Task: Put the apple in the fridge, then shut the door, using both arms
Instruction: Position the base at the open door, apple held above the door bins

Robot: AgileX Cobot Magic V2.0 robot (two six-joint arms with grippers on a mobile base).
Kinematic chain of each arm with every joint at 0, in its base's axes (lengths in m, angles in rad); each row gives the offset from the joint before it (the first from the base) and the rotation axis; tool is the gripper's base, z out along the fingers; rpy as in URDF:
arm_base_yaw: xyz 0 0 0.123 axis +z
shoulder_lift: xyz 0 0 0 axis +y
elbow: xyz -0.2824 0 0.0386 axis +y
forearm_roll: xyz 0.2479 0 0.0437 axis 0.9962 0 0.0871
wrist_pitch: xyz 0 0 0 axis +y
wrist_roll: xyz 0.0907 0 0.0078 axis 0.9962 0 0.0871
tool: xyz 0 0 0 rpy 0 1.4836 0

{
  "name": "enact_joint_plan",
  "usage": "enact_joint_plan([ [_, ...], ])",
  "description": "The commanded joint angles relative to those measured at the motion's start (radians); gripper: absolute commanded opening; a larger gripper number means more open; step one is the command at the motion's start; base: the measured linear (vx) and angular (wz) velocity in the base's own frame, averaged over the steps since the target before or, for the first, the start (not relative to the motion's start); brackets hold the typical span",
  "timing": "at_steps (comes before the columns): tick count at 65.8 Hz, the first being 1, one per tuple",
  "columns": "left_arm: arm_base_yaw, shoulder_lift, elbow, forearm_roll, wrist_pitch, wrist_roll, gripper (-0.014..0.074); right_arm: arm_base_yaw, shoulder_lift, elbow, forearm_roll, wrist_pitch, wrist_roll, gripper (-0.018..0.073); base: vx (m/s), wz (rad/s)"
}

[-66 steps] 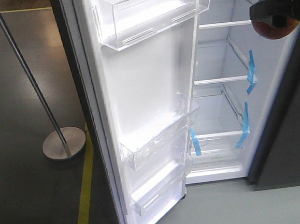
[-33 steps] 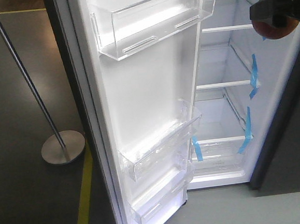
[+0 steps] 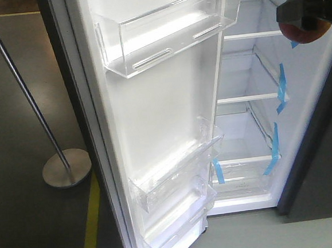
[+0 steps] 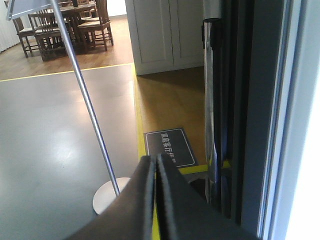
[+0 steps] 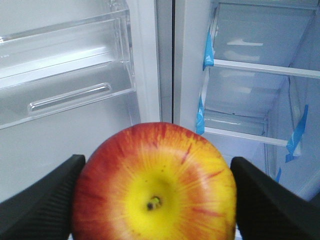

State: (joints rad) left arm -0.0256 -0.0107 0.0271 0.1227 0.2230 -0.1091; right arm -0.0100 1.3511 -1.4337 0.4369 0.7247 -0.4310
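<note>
My right gripper (image 5: 155, 190) is shut on the apple (image 5: 155, 185), red with a yellow centre, one black finger on each side. In the front view the same gripper (image 3: 306, 9) hangs at the top right with the apple (image 3: 298, 33) under it, in front of the open fridge (image 3: 251, 111). The fridge shows white walls, glass shelves and blue tape strips (image 3: 280, 86). Its door (image 3: 165, 112) stands wide open, the white lining with clear bins facing me. My left gripper (image 4: 155, 165) is shut with nothing in it, outside the door's dark edge (image 4: 255, 115).
A metal pole on a round base (image 3: 66, 166) stands left of the door, also in the left wrist view as a pole (image 4: 87, 105). Yellow floor tape (image 3: 92, 222) runs along the door's foot. A dark floor mat (image 4: 169, 147) lies ahead; chairs and a table (image 4: 65, 25) stand far back.
The front view has shifted: the door and shelves sit slightly lower in the frame, the door's near edge further left and the shelves slightly further right. The right gripper keeps the apple at the same spot in the view.
</note>
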Motion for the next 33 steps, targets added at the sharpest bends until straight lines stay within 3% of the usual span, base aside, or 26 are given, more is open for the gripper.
enact_joint_plan([
  [1, 0.002, -0.007, 0.015, 0.002, -0.072, -0.009, -0.0006, 0.000, -0.033, -0.029, 0.024, -0.070, -0.006, 0.0172, 0.06, -0.01],
  [33, 0.002, -0.007, 0.015, 0.002, -0.072, -0.009, -0.0006, 0.000, -0.033, -0.029, 0.024, -0.070, -0.006, 0.0172, 0.05, -0.01],
])
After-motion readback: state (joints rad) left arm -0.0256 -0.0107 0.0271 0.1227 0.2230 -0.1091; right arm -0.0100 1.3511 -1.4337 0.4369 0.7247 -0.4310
